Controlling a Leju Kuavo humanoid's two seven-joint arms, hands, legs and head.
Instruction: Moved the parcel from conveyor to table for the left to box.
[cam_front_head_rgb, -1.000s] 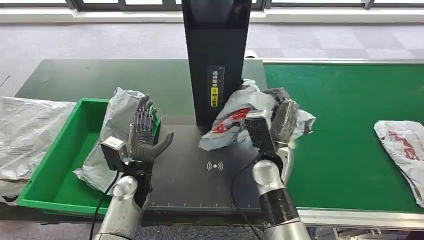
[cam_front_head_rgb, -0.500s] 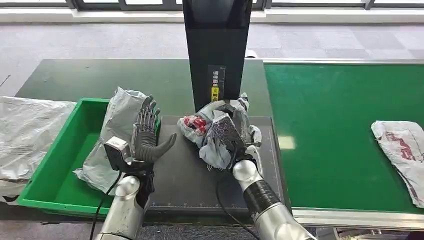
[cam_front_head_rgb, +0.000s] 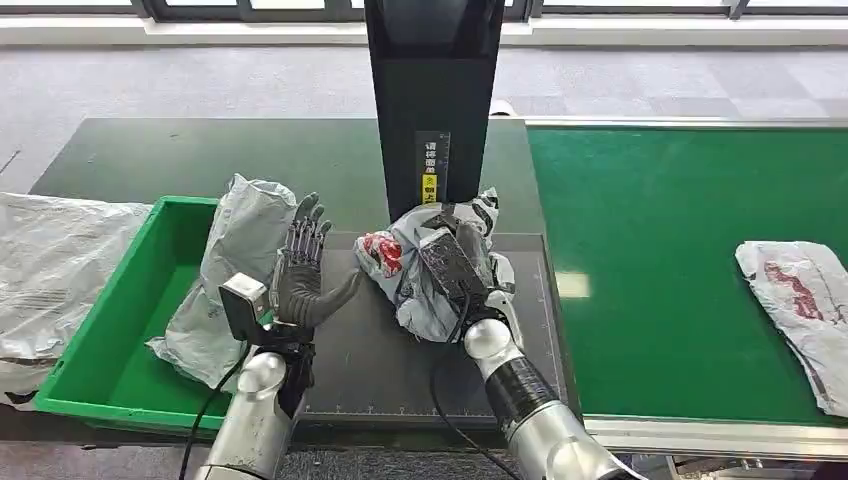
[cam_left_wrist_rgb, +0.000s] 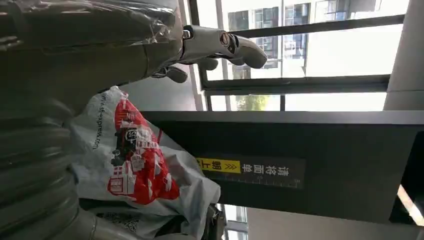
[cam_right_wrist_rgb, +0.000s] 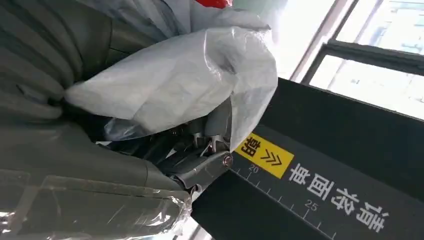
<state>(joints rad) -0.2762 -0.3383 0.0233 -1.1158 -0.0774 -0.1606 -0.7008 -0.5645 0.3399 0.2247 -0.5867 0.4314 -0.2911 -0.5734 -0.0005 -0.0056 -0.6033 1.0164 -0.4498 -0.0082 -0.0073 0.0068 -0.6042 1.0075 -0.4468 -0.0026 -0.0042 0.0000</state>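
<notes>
Since a second earlier, the right hand (cam_front_head_rgb: 452, 262) had swung the parcel (cam_front_head_rgb: 425, 270) leftward off the green conveyor (cam_front_head_rgb: 680, 260) and brought it over the dark scanning table (cam_front_head_rgb: 360, 365), in front of the black post (cam_front_head_rgb: 432, 100). Its fingers were wrapped around the crumpled grey bag with the red print, still holding it; whether the bag already rested on the table or hung just above it could not be told. The left hand (cam_front_head_rgb: 305, 280) had edged slightly toward the parcel and stood upright just to its left, fingers spread wide, palm facing it, holding nothing.

By my reading, the carry from conveyor to table was nearly done: what remained was for the right hand to let go, and for the left to take the parcel and drop it in the green box (cam_front_head_rgb: 95, 330) at the left, where another grey bag (cam_front_head_rgb: 225, 280) already leaned on the wall. A further parcel (cam_front_head_rgb: 800, 300) waited at the conveyor's right end.
</notes>
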